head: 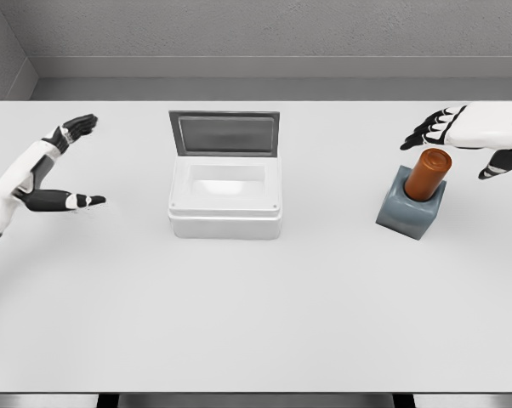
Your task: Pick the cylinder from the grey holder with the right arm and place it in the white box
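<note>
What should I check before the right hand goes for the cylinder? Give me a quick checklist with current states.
1. Cylinder seated in grey holder, leaning slightly: ok.
2. Right hand open, fingers spread, holding nothing: ok.
3. Right hand around the cylinder: not ok, it sits above and beside the top.
4. White box open, lid raised at the back: ok.
5. Left hand off to the box's left, out of the path: ok.
6. Height gap between hand and cylinder: cannot tell from one view.

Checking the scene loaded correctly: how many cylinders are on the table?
1. The orange-brown cylinder stands in the grey holder at the table's right, just below the right hand. None seems hidden.
</note>
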You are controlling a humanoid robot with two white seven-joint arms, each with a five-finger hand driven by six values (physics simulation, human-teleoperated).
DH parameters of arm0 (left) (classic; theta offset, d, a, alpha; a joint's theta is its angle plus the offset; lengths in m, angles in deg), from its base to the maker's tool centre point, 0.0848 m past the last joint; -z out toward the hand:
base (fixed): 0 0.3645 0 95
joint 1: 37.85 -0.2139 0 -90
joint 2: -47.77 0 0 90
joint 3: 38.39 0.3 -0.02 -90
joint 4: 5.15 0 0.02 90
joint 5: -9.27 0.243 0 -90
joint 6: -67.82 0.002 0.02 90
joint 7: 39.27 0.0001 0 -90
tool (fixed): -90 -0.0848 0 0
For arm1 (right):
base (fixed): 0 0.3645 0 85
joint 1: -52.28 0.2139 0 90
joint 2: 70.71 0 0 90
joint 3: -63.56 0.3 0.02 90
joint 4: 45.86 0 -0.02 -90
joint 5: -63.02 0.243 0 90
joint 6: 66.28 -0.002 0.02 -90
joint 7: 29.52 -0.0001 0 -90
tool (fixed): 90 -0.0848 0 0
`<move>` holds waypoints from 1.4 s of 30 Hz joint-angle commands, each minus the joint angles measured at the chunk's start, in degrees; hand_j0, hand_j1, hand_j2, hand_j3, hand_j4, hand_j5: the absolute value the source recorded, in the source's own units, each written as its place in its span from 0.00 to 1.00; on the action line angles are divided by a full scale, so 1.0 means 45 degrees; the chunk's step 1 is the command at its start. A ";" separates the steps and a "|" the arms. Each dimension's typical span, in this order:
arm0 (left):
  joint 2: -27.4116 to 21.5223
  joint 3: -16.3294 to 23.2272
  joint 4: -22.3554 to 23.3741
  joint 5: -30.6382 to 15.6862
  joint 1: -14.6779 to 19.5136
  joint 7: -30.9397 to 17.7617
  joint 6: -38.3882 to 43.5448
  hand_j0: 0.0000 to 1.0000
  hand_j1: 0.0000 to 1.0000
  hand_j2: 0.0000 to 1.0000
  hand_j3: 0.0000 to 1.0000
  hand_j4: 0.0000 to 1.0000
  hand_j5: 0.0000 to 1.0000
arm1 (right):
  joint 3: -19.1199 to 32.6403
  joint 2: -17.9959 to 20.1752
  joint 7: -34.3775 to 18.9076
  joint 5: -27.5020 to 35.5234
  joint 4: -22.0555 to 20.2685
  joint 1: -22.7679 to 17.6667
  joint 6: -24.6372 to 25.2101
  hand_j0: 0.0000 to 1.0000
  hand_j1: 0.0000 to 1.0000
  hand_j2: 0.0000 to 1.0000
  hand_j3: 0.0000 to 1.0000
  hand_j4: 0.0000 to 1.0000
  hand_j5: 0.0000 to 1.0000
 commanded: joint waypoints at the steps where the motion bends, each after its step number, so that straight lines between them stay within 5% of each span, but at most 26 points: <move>1: 0.0410 -0.0638 0.0261 -0.1565 -0.0020 -0.0184 0.0022 1.00 1.00 1.00 1.00 1.00 1.00 | 0.0019 -0.0004 0.0053 0.0062 -0.0001 0.0000 0.0026 1.00 1.00 1.00 1.00 1.00 1.00; 3: 0.0118 0.1277 -0.0129 -0.3421 0.0000 -0.0184 0.0022 1.00 1.00 1.00 1.00 1.00 1.00 | 0.0019 -0.0004 0.0053 0.0062 -0.0001 0.0000 0.0026 1.00 1.00 1.00 1.00 1.00 1.00; 11: -0.0371 0.3348 -0.0052 -0.2720 0.0644 -0.0184 0.0493 1.00 1.00 1.00 1.00 1.00 1.00 | 0.0019 -0.0082 0.0112 0.0082 0.0077 0.0000 0.0026 1.00 1.00 1.00 1.00 1.00 1.00; 33: -0.0176 0.3036 0.1003 -0.2641 0.1269 -0.0184 0.1589 1.00 1.00 1.00 1.00 1.00 1.00 | -0.0215 -0.1097 0.0093 0.0023 0.0819 -0.0411 0.0026 1.00 1.00 1.00 1.00 1.00 1.00; 42: -0.0058 0.2665 0.1902 -0.2641 0.1679 -0.0184 0.1687 1.00 1.00 1.00 1.00 1.00 1.00 | -0.0235 -0.1097 0.0054 0.0023 0.0917 -0.0508 0.0026 0.86 0.86 0.86 0.86 0.86 0.86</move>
